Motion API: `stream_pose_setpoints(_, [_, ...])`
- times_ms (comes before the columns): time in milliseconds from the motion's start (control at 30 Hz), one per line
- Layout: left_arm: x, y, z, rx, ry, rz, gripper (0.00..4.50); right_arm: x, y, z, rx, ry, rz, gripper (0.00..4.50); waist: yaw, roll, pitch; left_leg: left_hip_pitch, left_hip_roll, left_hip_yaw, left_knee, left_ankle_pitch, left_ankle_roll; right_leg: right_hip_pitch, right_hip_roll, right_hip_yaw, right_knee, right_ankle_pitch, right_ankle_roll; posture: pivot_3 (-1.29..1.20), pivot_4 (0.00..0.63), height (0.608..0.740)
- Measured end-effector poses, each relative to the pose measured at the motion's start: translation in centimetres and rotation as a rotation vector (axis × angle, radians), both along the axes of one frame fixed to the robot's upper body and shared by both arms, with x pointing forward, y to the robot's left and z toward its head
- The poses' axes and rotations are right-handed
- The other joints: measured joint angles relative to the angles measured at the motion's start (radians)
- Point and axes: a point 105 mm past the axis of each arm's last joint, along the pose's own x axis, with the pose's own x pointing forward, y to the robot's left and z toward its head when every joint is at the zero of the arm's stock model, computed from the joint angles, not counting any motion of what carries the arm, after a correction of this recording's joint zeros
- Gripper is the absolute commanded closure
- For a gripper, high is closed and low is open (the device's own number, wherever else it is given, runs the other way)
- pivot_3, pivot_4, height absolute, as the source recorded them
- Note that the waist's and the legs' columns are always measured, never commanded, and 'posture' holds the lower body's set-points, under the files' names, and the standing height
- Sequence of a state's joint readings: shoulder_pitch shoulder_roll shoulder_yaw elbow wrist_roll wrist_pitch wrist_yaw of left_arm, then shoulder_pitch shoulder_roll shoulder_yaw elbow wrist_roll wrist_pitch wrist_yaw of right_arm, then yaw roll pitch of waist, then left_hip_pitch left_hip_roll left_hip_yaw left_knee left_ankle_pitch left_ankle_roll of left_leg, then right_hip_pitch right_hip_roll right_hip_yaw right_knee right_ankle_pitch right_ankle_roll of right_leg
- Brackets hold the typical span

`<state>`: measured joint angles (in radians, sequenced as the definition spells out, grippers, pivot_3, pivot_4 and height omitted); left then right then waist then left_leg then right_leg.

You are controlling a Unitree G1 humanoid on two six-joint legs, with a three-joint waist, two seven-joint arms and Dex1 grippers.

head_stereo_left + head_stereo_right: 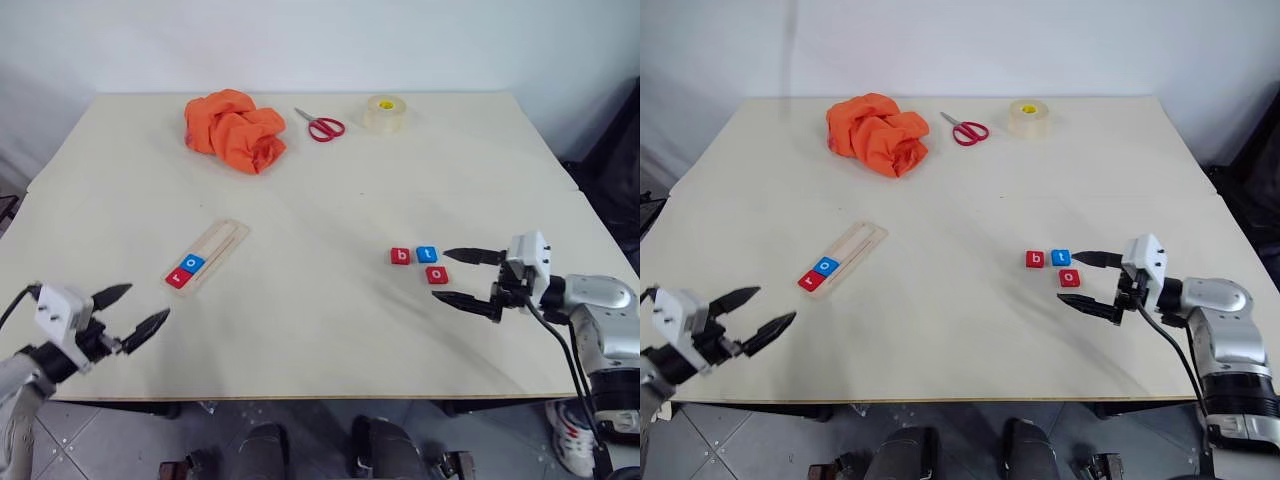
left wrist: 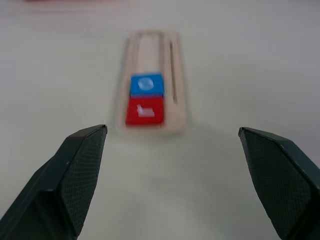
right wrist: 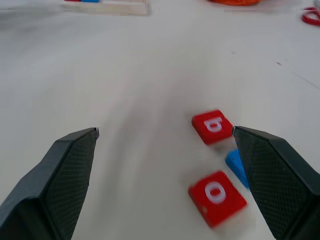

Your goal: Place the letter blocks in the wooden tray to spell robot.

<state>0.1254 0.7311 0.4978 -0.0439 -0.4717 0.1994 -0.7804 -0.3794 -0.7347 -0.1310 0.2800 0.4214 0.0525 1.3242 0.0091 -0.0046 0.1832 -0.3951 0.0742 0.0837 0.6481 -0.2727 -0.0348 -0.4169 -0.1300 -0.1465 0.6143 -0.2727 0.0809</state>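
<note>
While both arms' fingers gape empty, the pale table (image 1: 330,330) stands against a white wall (image 1: 300,40).

A pale beige desk (image 1: 330,330) spans most of the frame. A plain white wall (image 1: 320,40) runs along the top, and grey tiled floor (image 1: 110,440) shows at the bottom edge.

two blocks (image 1: 186,271) in tray (image 1: 224,238) (left), three blocks (image 1: 420,262) right
</note>
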Motion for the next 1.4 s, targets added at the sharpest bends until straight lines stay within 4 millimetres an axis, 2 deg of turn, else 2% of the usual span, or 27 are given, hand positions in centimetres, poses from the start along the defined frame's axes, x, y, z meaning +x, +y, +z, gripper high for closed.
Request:
stream_pose_setpoints(67, [1.3,0.1,0.3,-0.003,0.002,0.011,0.0,0.1,0.2,0.0,-0.001,0.006,0.005,0.03,-0.001,0.0,0.0,0.002,0.0,0.003,0.0,-0.001,0.0,-0.001,0.0,0.003,0.002,0.0,0.0,0.0,0.15,0.74])
stream_pose_setpoints(200, [3.8,0.0,-0.7,-0.018,0.066,0.038,0.0,0.1,0.4,0.0,-0.001,0.016,0.001,0.03,-0.007,-0.001,0.0,0.005,0.0,0.009,-0.001,-0.002,0.0,-0.002,0.0,0.009,0.005,0.0,0.001,0.0,0.15,0.74])
stream_pose_setpoints(400, [5.5,-1.2,-1.9,0.007,0.126,-0.001,0.0,-0.3,1.2,0.4,-0.01,0.01,0.015,0.03,-0.014,-0.002,0.001,0.004,0.0,0.016,-0.001,-0.003,-0.001,-0.008,0.001,0.016,0.008,0.0,0.001,0.0,0.15,0.74])
stream_pose_setpoints(533, [5.9,-2.0,-2.4,0.019,0.141,-0.035,0.0,-0.6,1.4,0.3,-0.011,0.024,0.012,0.03,-0.011,-0.003,0.002,0.004,0.001,0.019,0.0,-0.003,-0.001,-0.01,0.002,0.018,0.008,0.0,0.001,0.0,0.15,0.74])
stream_pose_setpoints(1400, [6.0,-1.7,-2.4,0.038,0.162,0.047,0.0,-0.3,1.7,0.9,-0.005,0.017,-0.003,0.03,-0.013,-0.003,0.002,0.008,0.007,0.026,0.0,-0.004,-0.002,-0.012,0.008,0.027,0.01,0.0,0.001,0.0,0.15,0.74])
